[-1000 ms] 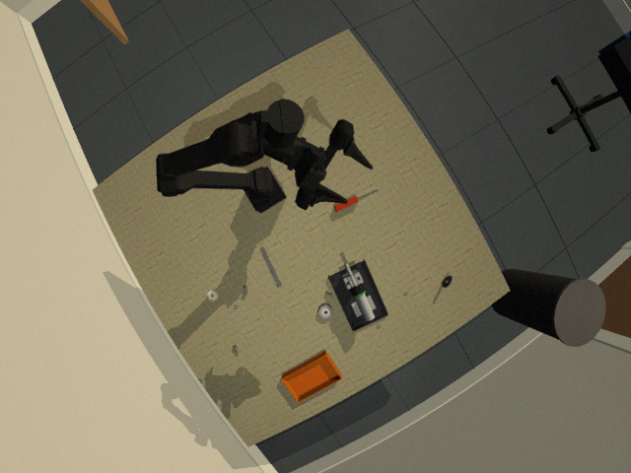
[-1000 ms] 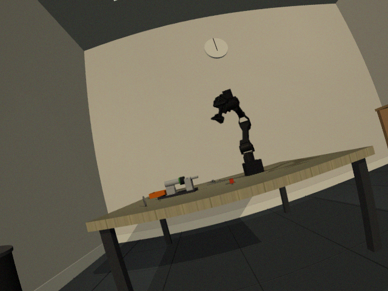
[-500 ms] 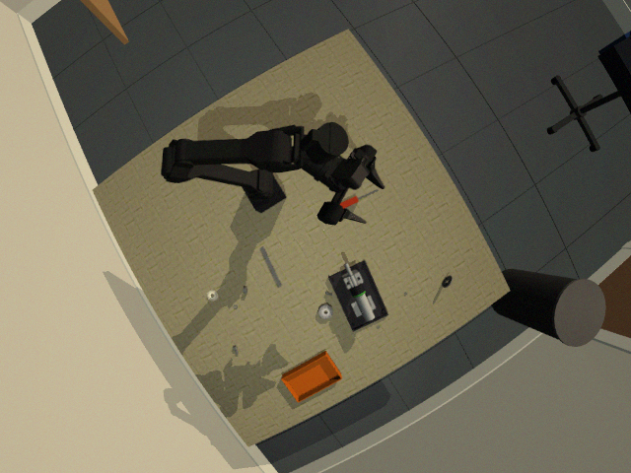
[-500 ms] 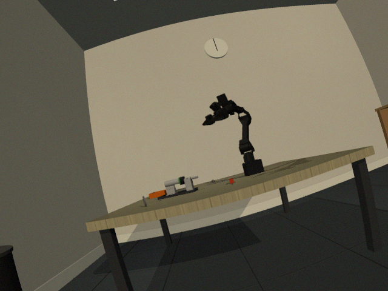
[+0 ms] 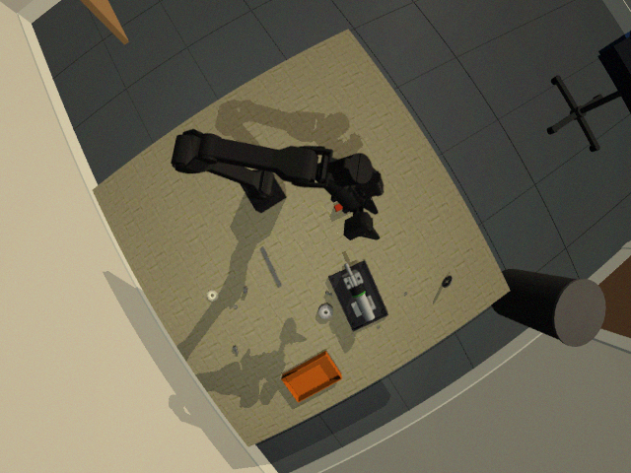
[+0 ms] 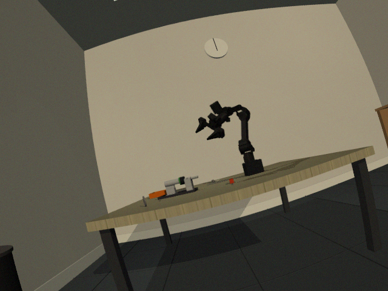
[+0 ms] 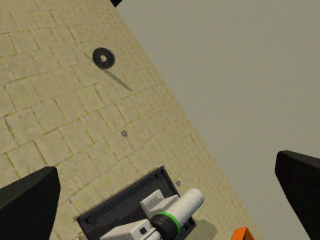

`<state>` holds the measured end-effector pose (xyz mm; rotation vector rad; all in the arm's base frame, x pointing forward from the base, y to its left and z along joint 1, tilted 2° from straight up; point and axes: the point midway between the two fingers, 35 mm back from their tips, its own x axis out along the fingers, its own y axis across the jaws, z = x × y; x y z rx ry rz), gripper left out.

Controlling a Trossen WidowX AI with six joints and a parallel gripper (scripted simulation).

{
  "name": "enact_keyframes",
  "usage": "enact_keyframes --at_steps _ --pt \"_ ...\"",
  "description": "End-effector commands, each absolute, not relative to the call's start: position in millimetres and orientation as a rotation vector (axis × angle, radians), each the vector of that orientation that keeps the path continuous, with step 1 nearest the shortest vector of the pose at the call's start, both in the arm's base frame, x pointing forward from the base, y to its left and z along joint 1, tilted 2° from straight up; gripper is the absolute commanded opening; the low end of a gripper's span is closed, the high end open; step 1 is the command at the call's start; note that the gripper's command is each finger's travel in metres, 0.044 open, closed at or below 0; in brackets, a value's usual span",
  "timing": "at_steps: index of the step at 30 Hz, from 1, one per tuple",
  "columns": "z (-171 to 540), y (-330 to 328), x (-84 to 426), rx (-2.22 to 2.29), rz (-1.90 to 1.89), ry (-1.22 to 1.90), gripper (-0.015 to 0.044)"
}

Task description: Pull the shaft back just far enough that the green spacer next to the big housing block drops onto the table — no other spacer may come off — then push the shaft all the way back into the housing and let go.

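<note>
The black base [image 5: 378, 305] [image 7: 117, 201] carries the pale housing [image 5: 366, 308] [image 6: 170, 182] [image 7: 190, 203] and a pale support block [image 6: 188, 184] [image 7: 125, 231]. The green spacer [image 5: 360, 294] [image 6: 179, 180] [image 7: 173, 218] is a thin ring against the housing's end. Dark spacers [image 5: 356, 291] [image 6: 182, 180] [image 7: 165, 226] sit beside it, toward the support block. The light shaft [image 5: 347, 267] [image 6: 195, 177] sticks out of the support block on the arm's side. My gripper [image 5: 378, 224] [image 6: 202, 135] [image 7: 171, 172] is wide open and empty, well above the table and short of the shaft's free end.
A red handle [image 5: 338, 207] [image 6: 231, 180] lies partly under the arm in the top view. An orange bin [image 5: 312, 377] [image 6: 157, 194] [image 7: 242, 234], a silver round part [image 5: 321, 315], a grey bar [image 5: 270, 267] and an upright black ring [image 5: 443, 283] [image 7: 96, 56] are also on the table.
</note>
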<state>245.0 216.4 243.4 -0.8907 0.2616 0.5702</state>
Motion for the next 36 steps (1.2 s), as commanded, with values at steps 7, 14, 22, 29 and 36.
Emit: enact_keyframes --at_steps 7,14,22,29,36 --pt "155.5 195.3 296.3 -1.821 0.707 0.221 0.044" --pt "123.4 180.6 307.7 -2.14 0.799 0.199 0.044" --pt "86.9 160.3 316.5 -2.489 0.941 0.156 0.044" --pt "55.5 140.2 320.1 -2.775 1.103 0.091 0.044" --pt "46.9 131.7 325.6 -2.851 1.154 0.066 0.044"
